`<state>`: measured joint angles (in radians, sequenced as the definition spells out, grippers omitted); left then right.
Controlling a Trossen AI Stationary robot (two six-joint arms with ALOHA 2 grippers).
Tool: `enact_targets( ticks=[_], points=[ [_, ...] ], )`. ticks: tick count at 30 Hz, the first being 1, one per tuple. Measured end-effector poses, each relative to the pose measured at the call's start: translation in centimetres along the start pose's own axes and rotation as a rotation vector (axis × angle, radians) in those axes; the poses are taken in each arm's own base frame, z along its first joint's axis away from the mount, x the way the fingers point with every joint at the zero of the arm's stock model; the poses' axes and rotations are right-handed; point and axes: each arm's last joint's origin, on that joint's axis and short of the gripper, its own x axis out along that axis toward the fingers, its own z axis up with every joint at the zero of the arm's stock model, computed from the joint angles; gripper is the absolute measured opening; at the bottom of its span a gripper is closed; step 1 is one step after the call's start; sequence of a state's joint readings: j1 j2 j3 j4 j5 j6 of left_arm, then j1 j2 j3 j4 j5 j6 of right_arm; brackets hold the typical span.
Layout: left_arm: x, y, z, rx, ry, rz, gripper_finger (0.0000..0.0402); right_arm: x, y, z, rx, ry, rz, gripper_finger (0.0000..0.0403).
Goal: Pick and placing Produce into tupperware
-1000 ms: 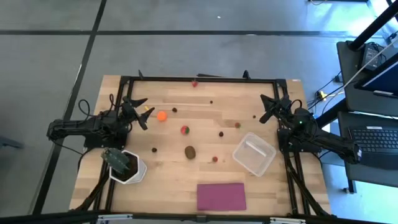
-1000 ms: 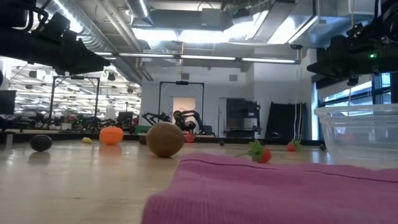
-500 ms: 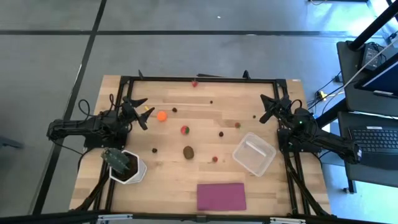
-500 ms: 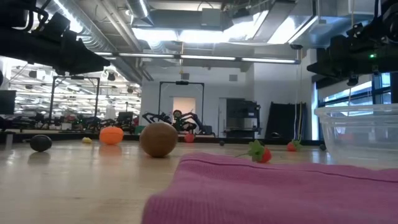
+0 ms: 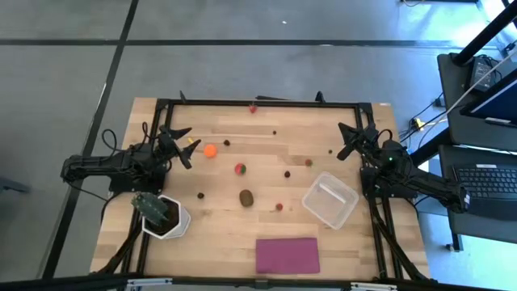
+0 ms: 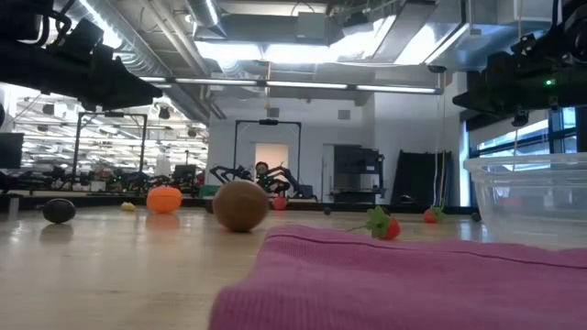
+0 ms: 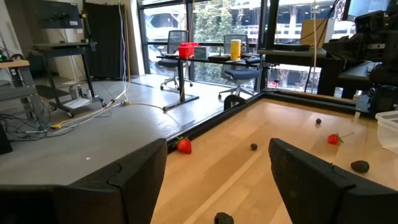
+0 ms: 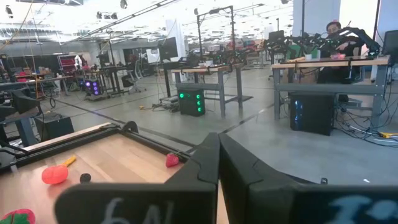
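The produce lies scattered on the wooden table: an orange ball [image 5: 210, 150] [image 6: 164, 199], a red-and-green piece [image 5: 240, 169], a brown oval [image 5: 246, 196] [image 6: 240, 204], small red pieces [image 5: 279, 206] [image 7: 183, 145], dark berries [image 5: 287, 173] and a yellow bit [image 5: 191, 143]. The clear tub [image 5: 329, 200] [image 6: 532, 197] stands empty near the table's right edge. My left gripper [image 5: 186, 147] [image 7: 217, 180] is open at the left side, just left of the orange ball. My right gripper [image 5: 343, 141] [image 8: 219, 149] is shut at the right side, beyond the tub. Neither touches anything.
A flat magenta cloth [image 5: 287, 255] [image 6: 413, 275] lies at the near edge. A green plant in a white pot [image 5: 166, 218] stands at the near left, close under my left arm. A black frame [image 5: 266, 102] borders the table. One red piece [image 5: 253, 108] sits against the far rail.
The brown oval has rocked a little from side to side where it lies. Both arms have kept still.
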<state>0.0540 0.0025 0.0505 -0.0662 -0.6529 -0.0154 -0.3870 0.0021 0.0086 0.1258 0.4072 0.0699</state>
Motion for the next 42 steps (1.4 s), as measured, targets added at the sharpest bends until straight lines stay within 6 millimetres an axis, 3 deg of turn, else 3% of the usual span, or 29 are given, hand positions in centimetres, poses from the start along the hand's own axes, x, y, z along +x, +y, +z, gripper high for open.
enact_targets(
  ticks=[11, 18, 27, 32, 36, 42],
  points=[
    [0.0, 0.0, 0.0, 0.000, 0.000, 0.000, 0.0274, 0.0, 0.0, 0.1, 0.006, -0.014, -0.001, 0.0009],
    [0.0, 0.0, 0.0, 0.000, 0.000, 0.000, 0.0274, 0.0, 0.0, 0.5, 0.128, -0.043, -0.010, 0.0009],
    [0.0, 0.1, 0.0, 0.001, -0.001, 0.044, 0.0274, -0.4, 0.1, 3.3, 0.241, -0.115, 0.029, 0.0009],
    [0.0, 0.1, 0.0, 0.001, -0.001, 0.043, 0.0274, -0.4, 0.1, 3.4, 0.235, -0.111, 0.028, 0.0012],
    [0.0, 0.1, 0.0, 0.001, -0.001, 0.043, 0.0274, -0.3, 0.1, 2.9, 0.211, -0.061, 0.028, 0.0037],
    [0.0, 0.1, 0.0, 0.001, -0.001, 0.042, 0.0274, -0.3, 0.0, 1.7, 0.137, 0.052, 0.012, 0.0117]
  ],
)
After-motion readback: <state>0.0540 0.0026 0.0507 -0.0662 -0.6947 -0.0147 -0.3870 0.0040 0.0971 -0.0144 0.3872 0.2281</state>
